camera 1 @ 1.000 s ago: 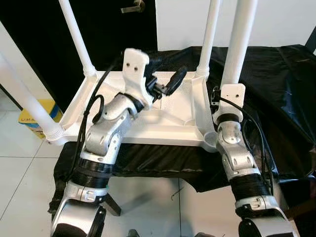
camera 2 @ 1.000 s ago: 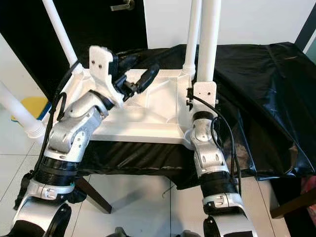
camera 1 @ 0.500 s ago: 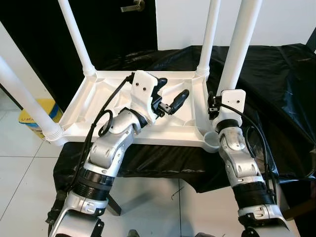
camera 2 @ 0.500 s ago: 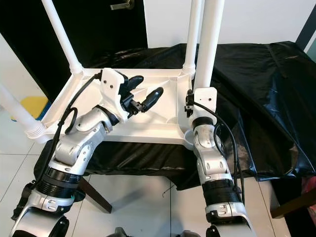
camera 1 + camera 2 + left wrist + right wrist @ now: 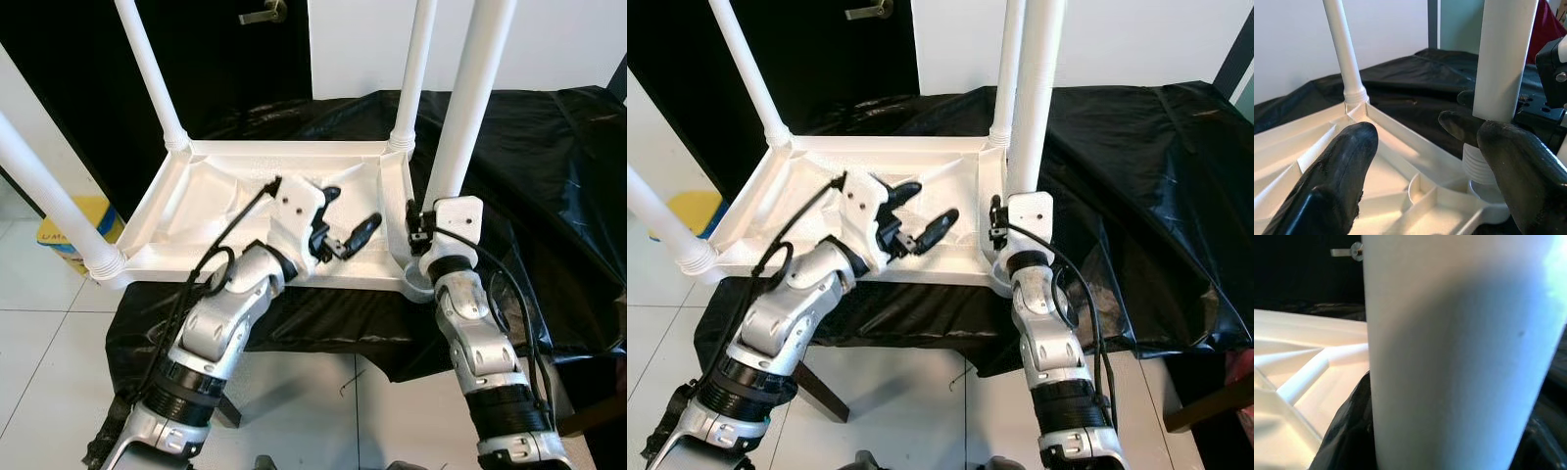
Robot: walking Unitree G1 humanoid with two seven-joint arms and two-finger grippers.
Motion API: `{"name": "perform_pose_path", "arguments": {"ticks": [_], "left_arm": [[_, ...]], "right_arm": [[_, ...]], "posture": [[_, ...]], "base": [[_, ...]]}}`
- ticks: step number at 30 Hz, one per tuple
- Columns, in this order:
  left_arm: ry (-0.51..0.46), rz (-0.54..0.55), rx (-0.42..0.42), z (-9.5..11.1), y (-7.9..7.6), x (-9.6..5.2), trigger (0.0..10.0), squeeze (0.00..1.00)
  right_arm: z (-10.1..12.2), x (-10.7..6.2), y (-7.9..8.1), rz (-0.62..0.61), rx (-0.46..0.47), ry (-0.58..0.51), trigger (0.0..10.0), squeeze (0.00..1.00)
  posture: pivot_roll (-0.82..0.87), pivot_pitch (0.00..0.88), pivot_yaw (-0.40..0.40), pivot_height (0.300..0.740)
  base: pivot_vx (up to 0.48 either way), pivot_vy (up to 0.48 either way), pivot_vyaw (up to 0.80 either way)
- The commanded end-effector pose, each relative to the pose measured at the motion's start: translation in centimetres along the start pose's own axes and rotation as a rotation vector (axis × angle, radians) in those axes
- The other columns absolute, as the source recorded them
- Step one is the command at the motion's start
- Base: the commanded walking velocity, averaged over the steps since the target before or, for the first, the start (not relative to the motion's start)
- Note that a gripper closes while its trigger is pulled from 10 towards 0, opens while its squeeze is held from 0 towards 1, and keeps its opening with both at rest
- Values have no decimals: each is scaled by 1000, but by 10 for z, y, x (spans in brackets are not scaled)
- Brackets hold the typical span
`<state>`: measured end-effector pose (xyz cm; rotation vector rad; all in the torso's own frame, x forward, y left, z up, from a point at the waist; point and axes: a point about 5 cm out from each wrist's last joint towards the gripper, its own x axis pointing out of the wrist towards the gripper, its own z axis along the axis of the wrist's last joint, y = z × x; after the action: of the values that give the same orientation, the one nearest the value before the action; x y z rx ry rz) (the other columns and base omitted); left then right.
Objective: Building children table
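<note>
Since the earlier frames the left gripper point(image 5: 343, 217) has dropped from above the far part of the tabletop point(image 5: 186, 211) to a low position near the near-right corner, fingers spread and holding nothing. The right gripper point(image 5: 1019, 201) is clamped on the fourth leg point(image 5: 468, 93), which stands upright with its threaded end at the near-right corner socket point(image 5: 1484, 188); the left wrist view shows the threads still exposed above the socket, so the leg appears not fully seated. The tabletop lies upside down on a black cloth point(image 5: 549, 157), with three other legs already standing at its corners. Risk: if the leg tilts while it is turned or pushed, the threads may cross or the end may slip off the socket. Risk: downward force at this overhanging near-right corner may tip or slide the unrestrained tabletop on the slick cloth, since the left gripper is not bracing it.
</note>
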<state>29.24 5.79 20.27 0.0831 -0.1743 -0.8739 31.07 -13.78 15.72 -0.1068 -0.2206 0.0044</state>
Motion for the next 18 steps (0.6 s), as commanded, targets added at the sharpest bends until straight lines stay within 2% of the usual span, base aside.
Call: {"name": "perform_pose_path", "arguments": {"ticks": [1, 5, 10, 11, 18], "left_arm": [[-2, -141, 15, -1, -10, -3, 10000, 0], [7, -212, -10, -3, -20, -8, 10000, 0], [38, -248, -29, -8, -26, -9, 10000, 0], [51, -271, -33, -10, -29, -10, 10000, 0], [51, -277, -29, -9, -30, -11, 10000, 0]], "right_arm": [[3, -4, 2, 21, 12, -28, 10000, 0], [-3, -11, 1, 34, 17, -12, 10000, 0], [-11, -14, 1, 35, 26, 17, 10000, 0], [-19, -16, 0, 36, 33, 45, 10000, 0], [-30, -19, 0, 38, 62, 84, 10000, 0]], "posture": [[-111, 39, 51, 740], [-118, 46, 57, 740], [-123, 45, 60, 740], [-123, 44, 61, 740], [-116, 45, 64, 740]], "base": [[0, 0, 0], [0, 0, 0], [0, 0, 0], [0, 0, 0], [0, 0, 0]]}}
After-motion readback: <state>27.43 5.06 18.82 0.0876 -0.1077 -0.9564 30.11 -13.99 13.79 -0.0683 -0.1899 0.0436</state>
